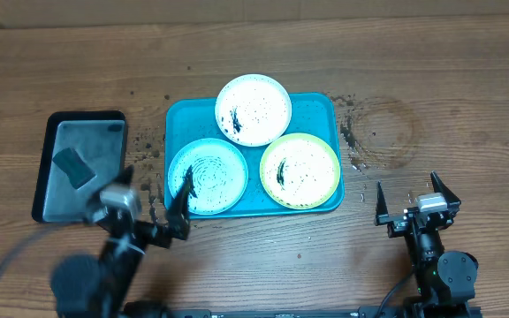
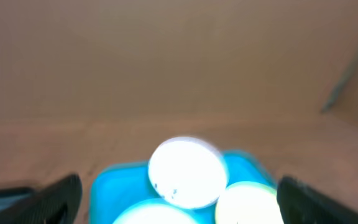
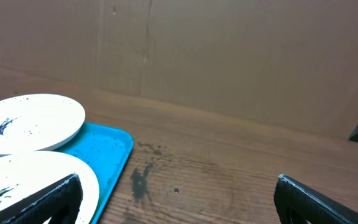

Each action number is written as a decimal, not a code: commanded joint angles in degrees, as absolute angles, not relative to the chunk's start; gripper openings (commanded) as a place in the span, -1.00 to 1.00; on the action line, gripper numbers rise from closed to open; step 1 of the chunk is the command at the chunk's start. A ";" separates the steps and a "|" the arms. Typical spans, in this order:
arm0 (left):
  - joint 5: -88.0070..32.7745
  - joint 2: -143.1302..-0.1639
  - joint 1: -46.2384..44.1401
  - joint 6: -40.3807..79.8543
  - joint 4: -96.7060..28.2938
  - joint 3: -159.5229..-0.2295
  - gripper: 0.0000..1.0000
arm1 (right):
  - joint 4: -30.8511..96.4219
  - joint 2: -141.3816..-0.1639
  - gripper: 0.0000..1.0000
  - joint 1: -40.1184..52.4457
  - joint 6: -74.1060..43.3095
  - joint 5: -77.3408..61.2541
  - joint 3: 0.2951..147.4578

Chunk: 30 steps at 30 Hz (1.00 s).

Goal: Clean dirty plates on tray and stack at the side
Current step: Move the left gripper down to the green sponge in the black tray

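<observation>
The left gripper (image 1: 155, 196) and the right gripper (image 1: 409, 193) both hold their jaws wide apart and empty. The left hangs at the near-left corner of the tray (image 1: 325, 102), so a careless drop could knock the light-blue plate (image 1: 208, 177) into its neighbours. Counted: one tray carrying three plates, with the white-rimmed plate (image 1: 253, 109) at the far edge, the light-blue near-left and the yellow-green plate (image 1: 300, 170) near-right.

The wooden table (image 1: 254, 53) bears the turquoise tray (image 1: 179, 119), a smaller black tray (image 1: 100, 141) beside it, and scattered dark specks (image 1: 352, 137).
</observation>
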<state>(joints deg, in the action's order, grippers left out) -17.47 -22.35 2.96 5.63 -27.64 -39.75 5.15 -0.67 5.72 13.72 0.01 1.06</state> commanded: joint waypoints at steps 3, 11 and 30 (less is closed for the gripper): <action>-9.74 -47.16 2.59 -2.17 -50.06 -60.64 0.99 | 4.84 -0.16 1.00 5.89 13.30 0.38 0.49; 8.23 -69.84 6.44 20.95 -53.63 -69.06 1.00 | 4.84 -0.16 1.00 5.89 13.30 0.38 0.49; 13.47 -98.67 26.48 24.21 -42.46 -72.14 1.00 | 4.84 -0.16 1.00 5.89 13.30 0.38 0.49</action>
<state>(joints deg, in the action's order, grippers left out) 12.51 -96.55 26.04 24.75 -42.96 -71.09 5.15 -0.62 5.72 13.72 0.03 1.06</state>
